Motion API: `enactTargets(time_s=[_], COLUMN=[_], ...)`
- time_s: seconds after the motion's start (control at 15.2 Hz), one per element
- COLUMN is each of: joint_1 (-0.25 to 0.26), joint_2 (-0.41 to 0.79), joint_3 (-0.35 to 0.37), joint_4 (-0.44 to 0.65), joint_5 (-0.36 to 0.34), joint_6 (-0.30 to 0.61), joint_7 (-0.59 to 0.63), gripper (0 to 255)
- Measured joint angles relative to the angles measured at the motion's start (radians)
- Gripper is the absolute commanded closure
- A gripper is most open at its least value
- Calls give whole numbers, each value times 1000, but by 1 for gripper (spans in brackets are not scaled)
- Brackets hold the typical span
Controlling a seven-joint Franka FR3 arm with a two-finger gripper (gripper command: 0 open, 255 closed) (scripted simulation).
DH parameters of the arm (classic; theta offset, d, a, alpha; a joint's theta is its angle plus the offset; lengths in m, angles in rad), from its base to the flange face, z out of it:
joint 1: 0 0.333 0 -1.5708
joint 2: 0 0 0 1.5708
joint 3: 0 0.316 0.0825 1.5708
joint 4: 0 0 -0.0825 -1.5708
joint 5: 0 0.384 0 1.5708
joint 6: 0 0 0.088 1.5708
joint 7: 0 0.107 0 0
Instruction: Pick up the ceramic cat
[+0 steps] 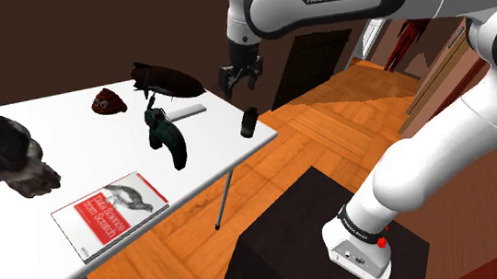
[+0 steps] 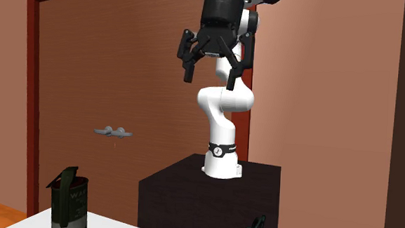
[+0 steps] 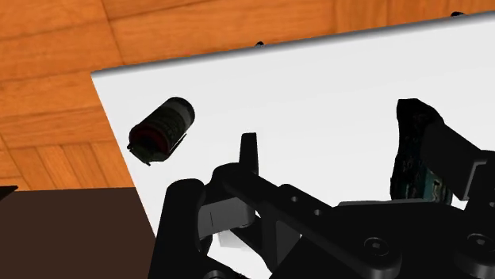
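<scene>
- The cat (image 1: pixel 3 151) has its long axis running from the shoulder view's upper left to lower right (head end unclear).
- The gripper (image 2: pixel 209 80) points down, well apart from it, jaws spread.

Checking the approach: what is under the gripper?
The white table's corner and a small dark canister, beside wooden floor. The gripper itself covers the table patch nearest the wrist camera.

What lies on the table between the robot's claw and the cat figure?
In the shoulder view, a dark green thing and a flat grey piece lie between the gripper and the cat.
</scene>
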Motion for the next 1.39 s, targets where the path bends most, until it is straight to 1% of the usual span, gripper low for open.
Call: enactTargets(time_s=[0.13,0.26,0.33,0.59,0.92,1.12,1.19,1.39], joint_1=[5,7,13,38,86,128,135,148], joint_2=[75,166,199,362,571,712,742,784], joint_3=[20,32,39,58,60,53,50,46], joint_4=[34,107,122,249,424,570,601,629], joint_5=[-16,-39,-48,-94,-151,-182,-187,-196], joint_6=[23,25,33,31,19,-10,-18,-10], joint_7=[38,68,87,155,223,254,258,269], gripper=[0,0,0,0,0,0,0,0])
